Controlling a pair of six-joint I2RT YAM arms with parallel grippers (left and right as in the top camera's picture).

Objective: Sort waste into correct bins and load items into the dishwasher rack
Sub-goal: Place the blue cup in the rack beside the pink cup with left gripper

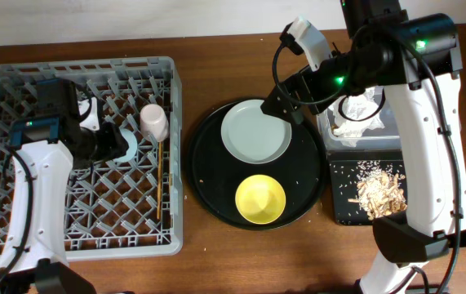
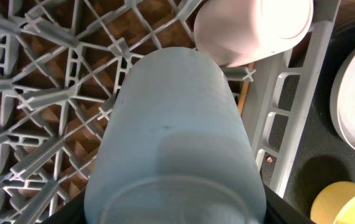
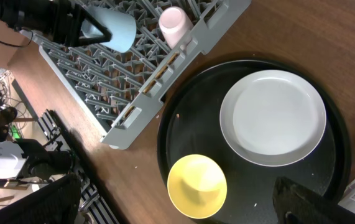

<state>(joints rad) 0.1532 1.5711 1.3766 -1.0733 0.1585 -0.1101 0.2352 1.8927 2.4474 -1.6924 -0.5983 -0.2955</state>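
Note:
My left gripper (image 1: 117, 140) is shut on the light-blue cup (image 2: 174, 124) and holds it on its side over the grey dishwasher rack (image 1: 20, 204). The pink cup (image 1: 153, 121) stands in the rack just beyond, with the chopsticks (image 1: 160, 180) lying beside it. My right gripper (image 1: 284, 104) is open and empty above the far right edge of the grey-green plate (image 1: 255, 131). The yellow bowl (image 1: 260, 199) sits nearer the front. The napkin (image 1: 361, 114) lies in the clear tub (image 1: 327, 131). The food scraps (image 1: 378, 192) lie in the black tray (image 1: 343, 204).
The plate and bowl rest on a large round black tray (image 1: 212, 175) between the rack and the bins. Crumbs are scattered on it. The right arm reaches over the tub and the black tray. Bare wooden table (image 1: 216, 261) runs along the front.

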